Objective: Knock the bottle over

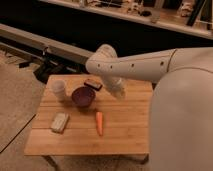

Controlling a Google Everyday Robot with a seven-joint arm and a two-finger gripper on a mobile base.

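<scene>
The bottle does not show in the camera view; it is hidden or out of sight. My white arm reaches from the right over the back of the wooden table [125,135]. The gripper [119,91] is at the arm's lower end, well above the table just right of a dark purple bowl [83,96] and behind an orange carrot [99,122].
A white ribbed cup [59,88] stands at the table's back left. A small dark flat object [93,84] lies behind the bowl. A pale rectangular block [60,122] lies front left. A dark bench and rail run behind the table.
</scene>
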